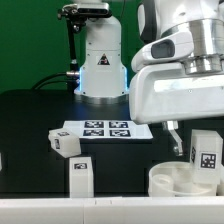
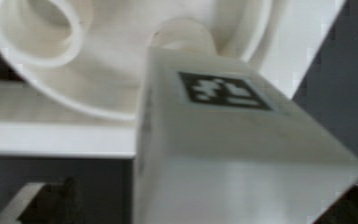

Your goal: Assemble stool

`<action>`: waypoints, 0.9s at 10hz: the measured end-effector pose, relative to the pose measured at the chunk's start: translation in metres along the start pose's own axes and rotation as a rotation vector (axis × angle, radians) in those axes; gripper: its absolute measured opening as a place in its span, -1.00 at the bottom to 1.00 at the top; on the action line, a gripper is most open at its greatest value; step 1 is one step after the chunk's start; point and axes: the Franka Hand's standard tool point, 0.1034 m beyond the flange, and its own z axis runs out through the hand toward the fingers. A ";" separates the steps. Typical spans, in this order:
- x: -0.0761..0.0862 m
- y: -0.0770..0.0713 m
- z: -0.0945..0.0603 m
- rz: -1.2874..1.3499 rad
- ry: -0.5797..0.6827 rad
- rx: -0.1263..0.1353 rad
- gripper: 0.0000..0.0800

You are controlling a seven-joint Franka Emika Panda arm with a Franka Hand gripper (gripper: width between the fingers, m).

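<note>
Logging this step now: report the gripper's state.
Gripper: open, fingers either side of the upright leg, not gripping it.

1 leg (image 1: 205,150) stands upright in the seat (image 1: 168,182).

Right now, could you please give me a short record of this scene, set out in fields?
seat: round white dish, at the exterior view's right
upright leg: stands in the seat, tag facing the exterior camera
far loose leg: on the table, at the exterior view's left
near loose leg: on the table, in front of the far one
marker board: flat, mid-table
gripper: over the seat, looks open, visible finger clear of the upright leg
</note>
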 end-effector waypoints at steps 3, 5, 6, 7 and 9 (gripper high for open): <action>-0.006 -0.006 -0.001 0.008 -0.160 0.016 0.62; -0.002 -0.005 -0.001 0.010 -0.156 0.016 0.62; -0.003 0.001 -0.004 0.088 -0.201 0.006 0.62; 0.003 0.002 -0.008 0.245 -0.226 -0.013 0.62; 0.006 0.002 -0.008 0.359 -0.213 -0.014 0.62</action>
